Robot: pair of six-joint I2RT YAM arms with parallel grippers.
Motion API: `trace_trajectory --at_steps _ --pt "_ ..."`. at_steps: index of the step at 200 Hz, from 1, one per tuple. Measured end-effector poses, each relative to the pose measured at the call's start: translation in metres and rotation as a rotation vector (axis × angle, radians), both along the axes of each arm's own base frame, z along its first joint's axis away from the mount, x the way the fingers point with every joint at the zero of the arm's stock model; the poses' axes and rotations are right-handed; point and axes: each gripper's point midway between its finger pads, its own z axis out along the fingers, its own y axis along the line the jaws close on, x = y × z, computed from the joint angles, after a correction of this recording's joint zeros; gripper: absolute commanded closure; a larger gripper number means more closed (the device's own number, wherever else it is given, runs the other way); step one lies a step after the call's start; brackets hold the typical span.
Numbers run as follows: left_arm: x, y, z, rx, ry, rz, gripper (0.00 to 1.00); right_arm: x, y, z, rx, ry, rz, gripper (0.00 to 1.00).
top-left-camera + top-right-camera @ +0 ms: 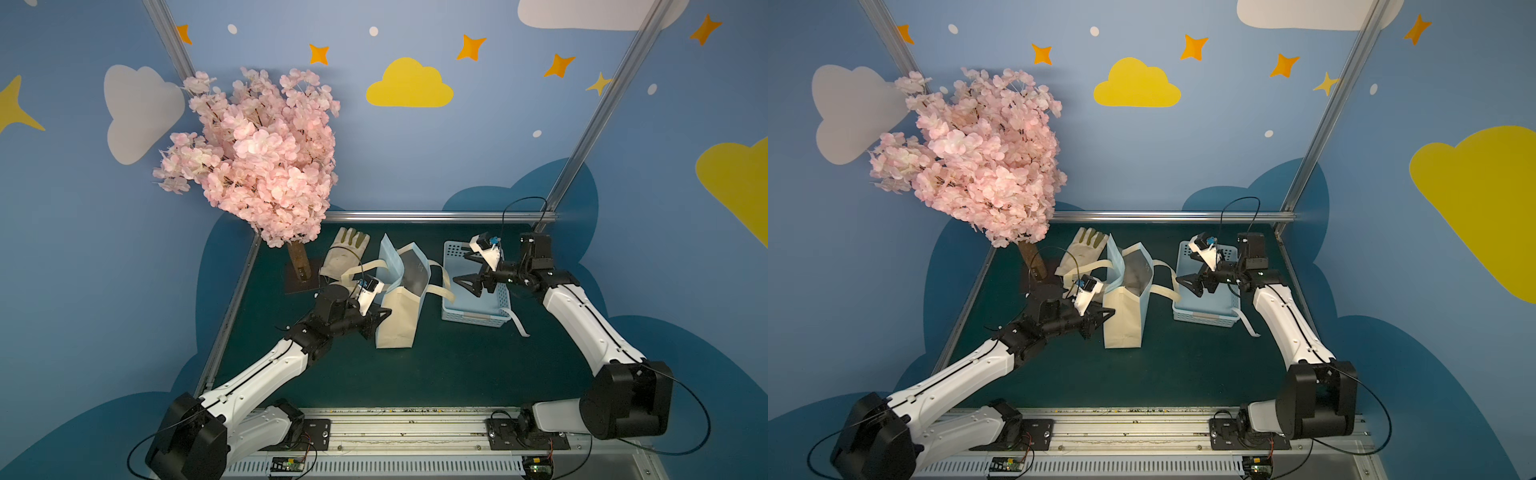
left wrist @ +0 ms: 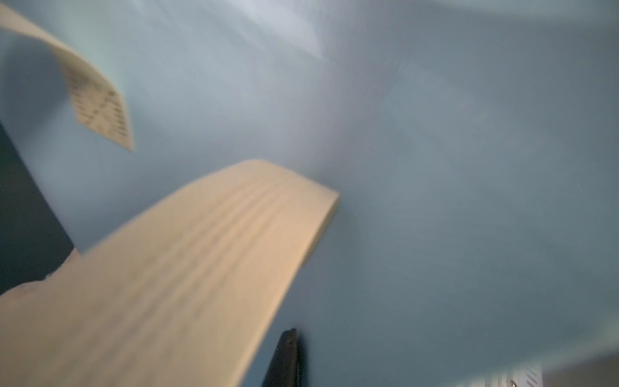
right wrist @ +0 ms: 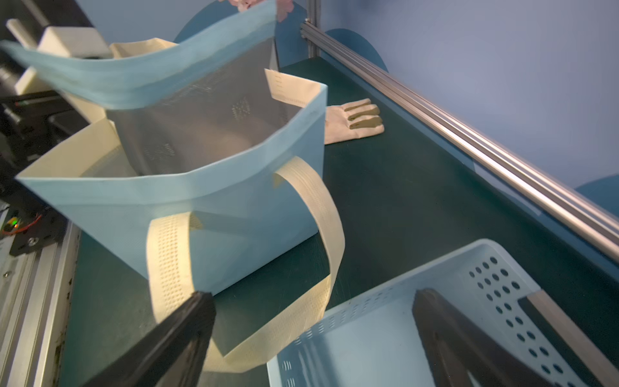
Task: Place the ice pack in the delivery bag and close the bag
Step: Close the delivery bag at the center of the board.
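Though blurred wrist-side, left gripper (image 1: 385,312) closed at delivery bag (image 1: 397,318) in both top views; right gripper (image 1: 467,269) open, empty.

On the green bench (image 1: 415,365) a pink blossom tree (image 1: 257,158) stands in the far left corner, a cream glove (image 1: 347,253) lies flat just beside its trunk, and a perforated blue basket (image 1: 476,318) sits far right.

Both top views look down from high at 6 o'clock toward 12, sharing the whole table (image 1: 457,365). Left wrist view sits very close against the delivery bag (image 2: 435,167), blurred. Right wrist view looks closely over the basket (image 3: 361,351) at the bag's open mouth.
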Motion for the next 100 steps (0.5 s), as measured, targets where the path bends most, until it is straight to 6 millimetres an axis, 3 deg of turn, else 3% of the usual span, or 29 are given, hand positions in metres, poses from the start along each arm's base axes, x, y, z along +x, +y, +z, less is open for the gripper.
trace_trajectory --at_steps 20,49,100 --pt "-0.002 0.013 0.007 0.015 -0.036 0.04 0.97 0.004 0.015 0.008 0.006 -0.038 0.089 0.02" --pt "-0.004 0.046 0.014 0.01 -0.086 0.133 0.97 0.021 0.037 0.01 0.026 -0.056 0.189 0.02" --pt "0.001 0.088 -0.005 -0.005 -0.062 0.221 0.97 0.054 0.083 -0.017 0.054 -0.009 0.325 0.02"
